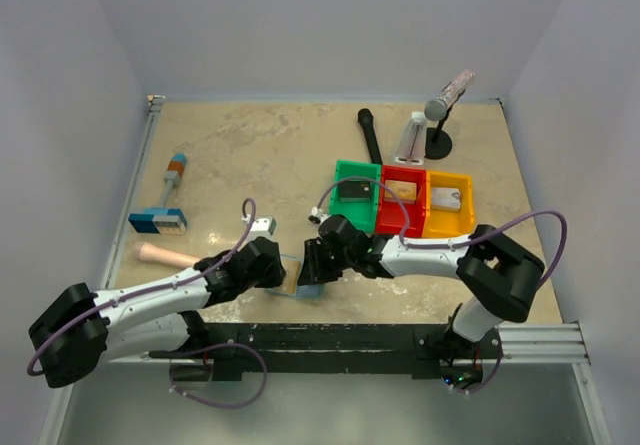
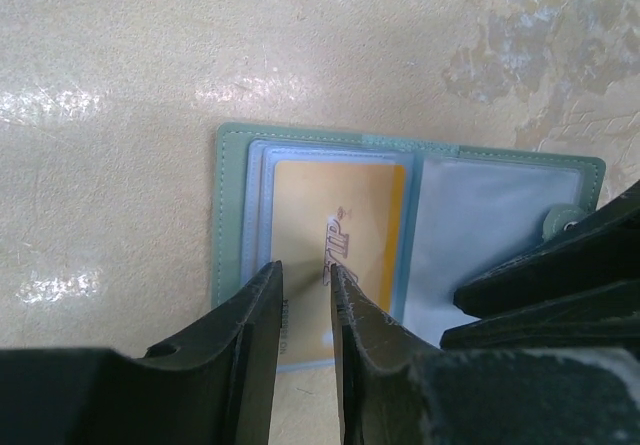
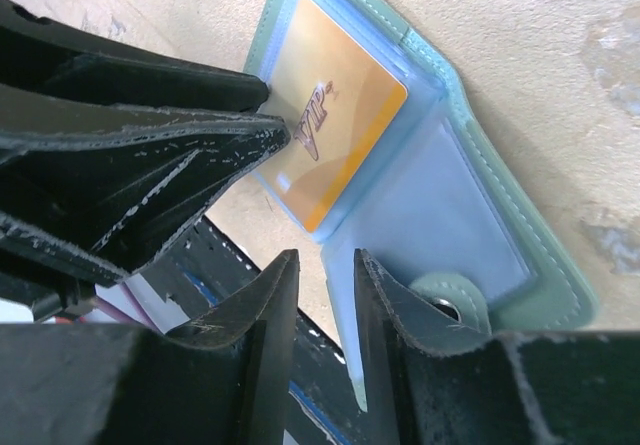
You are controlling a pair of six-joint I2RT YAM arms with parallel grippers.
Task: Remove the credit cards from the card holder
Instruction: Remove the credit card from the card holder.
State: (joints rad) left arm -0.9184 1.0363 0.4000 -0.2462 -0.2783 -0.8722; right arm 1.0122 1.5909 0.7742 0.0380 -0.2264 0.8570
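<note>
Card holder [image 2: 490, 225] lies open flat on the table [image 2: 150, 65] btwn my arms, orange card [image 2: 340, 225] in one clear sleeve. Left gripper [image 2: 304, 270] is slightly open over the card's near edge, holding nothing. Right gripper [image 3: 326, 257] is slightly open astride the holder's edge, not clamped. Card's prob thin, stiff, slick, so I'd pinch its near edge.

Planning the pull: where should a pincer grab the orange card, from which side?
Its near short edge, coming low from the arms' side, where the left pincer sits. The orange card lies flat in the clear sleeve of the open card holder; that edge looks nearest its rim.
</note>
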